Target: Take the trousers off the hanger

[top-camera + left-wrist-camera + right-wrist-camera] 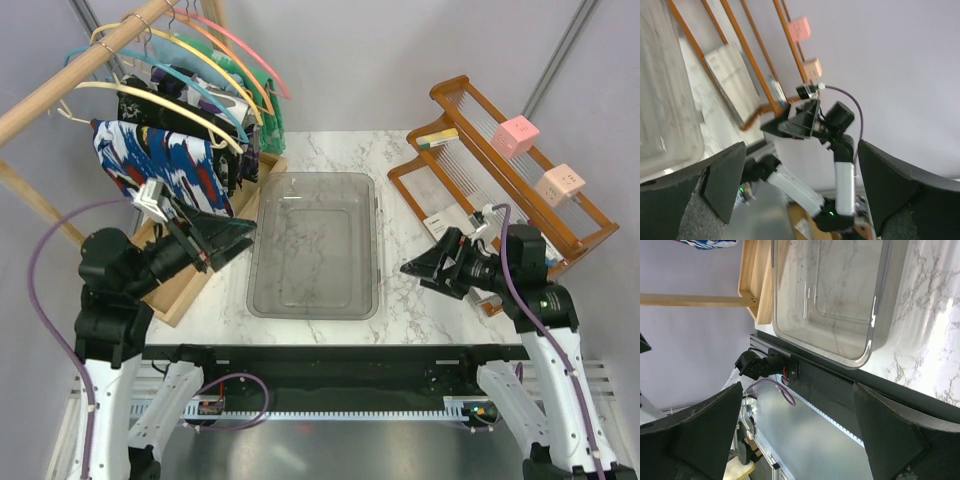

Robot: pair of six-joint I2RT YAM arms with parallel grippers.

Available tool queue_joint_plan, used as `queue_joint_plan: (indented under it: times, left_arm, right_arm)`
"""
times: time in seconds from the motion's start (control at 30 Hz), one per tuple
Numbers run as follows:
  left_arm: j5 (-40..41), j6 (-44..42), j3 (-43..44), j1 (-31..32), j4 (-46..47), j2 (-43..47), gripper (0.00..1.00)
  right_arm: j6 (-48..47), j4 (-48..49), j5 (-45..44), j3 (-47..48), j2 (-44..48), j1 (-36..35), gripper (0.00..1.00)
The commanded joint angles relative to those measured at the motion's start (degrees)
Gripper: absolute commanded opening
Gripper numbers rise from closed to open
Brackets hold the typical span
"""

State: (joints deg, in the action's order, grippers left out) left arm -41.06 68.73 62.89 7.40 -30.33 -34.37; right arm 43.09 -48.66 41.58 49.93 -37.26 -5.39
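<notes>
Your trousers [160, 165] hang on the hanger [190, 118], nothing removed; left claw [243, 238] and right claw [410, 270] both gape empty.

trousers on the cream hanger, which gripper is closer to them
Left. The left gripper is open just below and to the right of the trousers, near their lower edge. The right gripper, also open, is beyond the clear bin, well away from them.

Left claw [238, 236] spread wide and empty, right claw [410, 270] likewise, 2 arms raised
</notes>
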Motion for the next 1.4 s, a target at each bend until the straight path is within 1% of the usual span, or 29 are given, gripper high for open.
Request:
queue_joint_plan:
  times: [0.0, 0.03, 0.07, 0.1, 0.13, 0.17, 0.2, 0.23, 0.27, 0.3, 0.33, 0.4, 0.43, 0.57, 0.7, 0.87, 0.9, 1.07, 1.13, 1.2, 1.37]
  left_arm:
    - [14.7, -17.5, 17.8, -0.3, -12.4, -7.4, 1.00]
    - [18.8, -19.0, 20.5, -0.3, -14.0, -9.0, 0.99]
    - [21.1, -20.8, 23.0, -0.3, -16.8, -12.7, 0.98]
    - [23.0, -21.5, 27.3, -0.3, -17.6, -14.2, 0.98]
    - [26.8, -22.5, 28.9, -0.3, -17.9, -15.6, 0.97]
    - [28.8, -22.8, 31.5, -0.3, -18.5, -17.9, 0.96]
    - [30.8, -23.2, 32.5, -0.3, -18.5, -19.1, 0.95]
    - [35.1, -24.2, 33.5, -0.3, -18.5, -20.0, 0.94]
    - [37.4, -24.6, 35.3, -0.3, -18.5, -21.9, 0.94]
    - [39.5, -25.1, 36.2, -0.3, -18.3, -22.8, 0.93]
    - [43.0, -27.1, 37.0, -0.3, -18.0, -23.7, 0.90]
    - [45.9, -29.0, 40.3, -0.3, -17.5, -27.2, 0.90]
    - [48.2, -30.7, 41.2, -0.3, -17.2, -28.5, 0.90]
    - [55.3, -31.9, 43.5, -0.3, -16.3, -33.0, 0.89]
    - [57.8, -32.0, 43.3, -0.3, -13.4, -36.4, 0.85]
    - [57.8, -30.9, 39.0, -0.4, -5.7, -38.1, 0.81]
    - [57.6, -30.8, 38.5, -0.4, -4.9, -38.2, 0.78]
    - [56.0, -30.5, 37.4, -0.4, -2.4, -39.3, 0.73]
    - [55.9, -30.4, 36.9, -0.4, -1.8, -39.2, 0.68]
    - [55.7, -30.9, 36.6, -0.4, -0.7, -39.3, 0.60]
    - [55.5, -31.7, 36.2, -0.6, 0.0, -39.7, 0.52]
  right_arm:
    - [-3.0, 4.8, 1.3, 6.9, -4.9, -0.6, 0.98]
    - [-2.7, 5.5, 1.0, 7.4, -5.7, -1.1, 0.98]
    - [-2.4, 6.3, 0.9, 7.9, -6.7, -1.2, 0.98]
    - [-2.4, 6.6, 0.7, 9.3, -8.6, -2.0, 0.98]
    - [-2.5, 6.9, 0.1, 10.1, -9.8, -2.5, 0.98]
    - [-2.7, 7.0, -0.6, 11.1, -10.9, -3.3, 0.98]
    - [-3.1, 7.1, -1.3, 13.2, -13.3, -5.3, 0.98]
    - [-3.3, 7.1, -3.2, 14.5, -14.8, -6.6, 0.98]
    - [-3.6, 7.1, -4.7, 15.7, -16.1, -8.1, 0.98]
    - [-4.1, 7.0, -6.2, 18.2, -18.5, -11.4, 0.98]
    - [-4.2, 7.1, -8.5, 19.4, -19.8, -12.9, 0.98]
    - [-4.4, 7.3, -10.2, 22.4, -23.0, -16.6, 0.98]
    - [-4.5, 7.4, -10.6, 23.0, -23.8, -17.5, 0.98]
    - [-4.5, 8.6, -11.0, 24.9, -26.2, -19.6, 0.98]
    - [-5.4, 8.5, -11.3, 26.5, -26.6, -19.8, 0.98]
    - [-5.4, 8.4, -10.9, 27.0, -26.3, -19.8, 0.98]
    - [-5.4, 8.3, -11.0, 27.1, -26.3, -19.8, 0.98]
    - [-6.3, 7.3, -11.5, 27.9, -26.2, -19.8, 0.98]
    - [-6.9, 7.0, -11.5, 28.6, -26.6, -19.8, 0.98]
    - [-7.2, 6.7, -11.6, 29.0, -27.2, -19.9, 0.98]
    - [-7.8, 6.7, -11.7, 29.3, -28.1, -19.8, 0.98]
